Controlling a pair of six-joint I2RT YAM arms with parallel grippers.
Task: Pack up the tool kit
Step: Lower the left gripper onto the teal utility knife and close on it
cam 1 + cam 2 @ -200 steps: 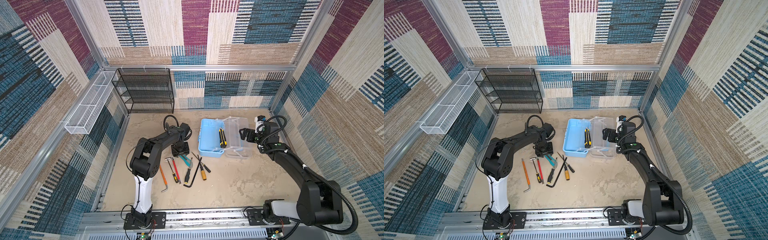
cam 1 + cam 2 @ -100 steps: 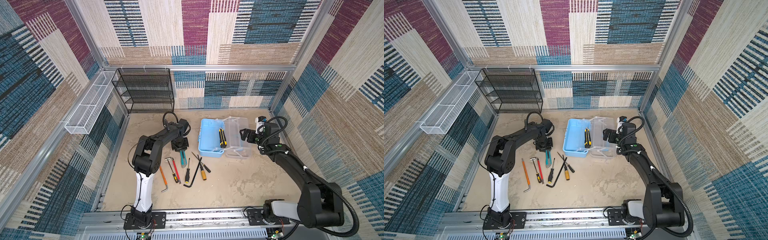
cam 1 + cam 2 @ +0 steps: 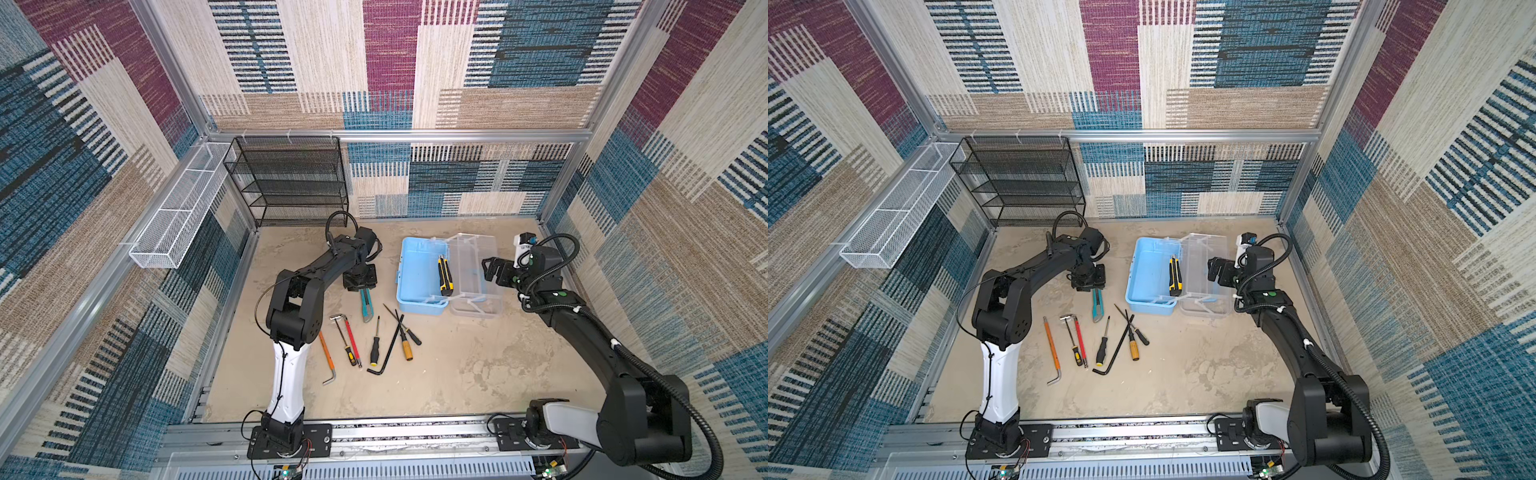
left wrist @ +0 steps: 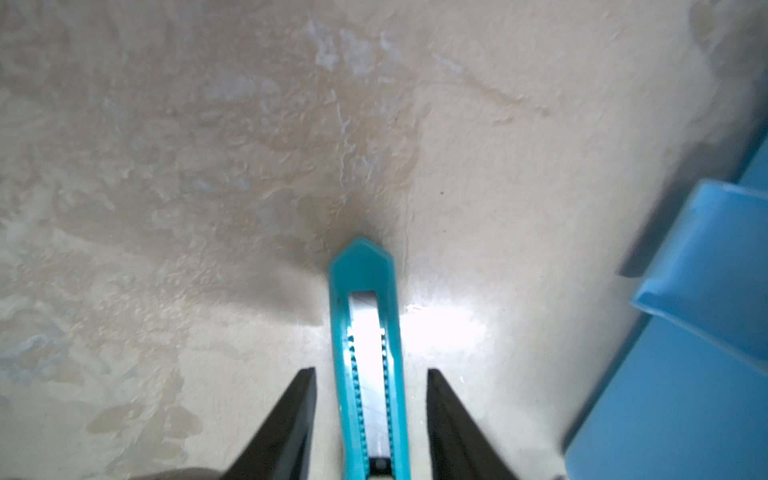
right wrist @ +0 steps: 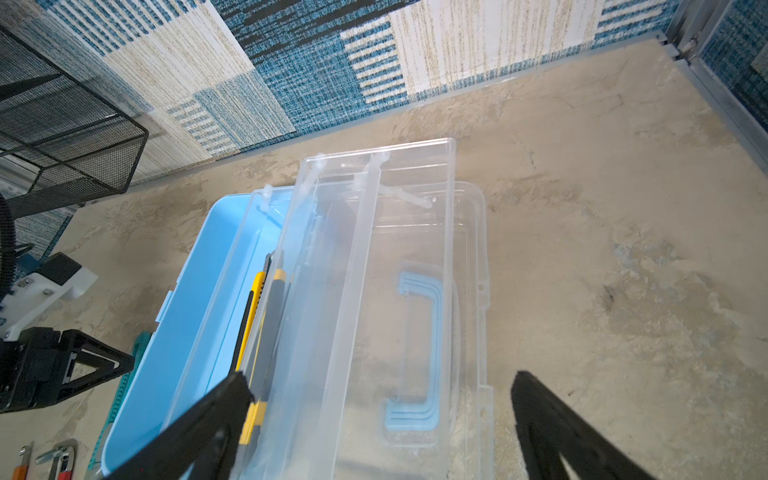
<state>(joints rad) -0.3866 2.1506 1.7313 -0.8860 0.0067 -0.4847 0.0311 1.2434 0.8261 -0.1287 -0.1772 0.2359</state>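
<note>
mottled beige tabletop [image 3: 457, 374], patchwork walls [image 3: 324, 62], blue box [image 3: 415, 270]

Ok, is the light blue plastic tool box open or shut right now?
Open. The clear lid lies flipped back on the table beside the light blue box, whose inside shows.

The left claw [image 3: 360, 286] now sits farther toward the back wall than a second ago. The teal knife [image 3: 366, 306] has moved with it and lies straighter, no longer slanted. The fingers [image 4: 299, 399], pinched in half a second ago, now stand clear of the knife's sides.
</note>
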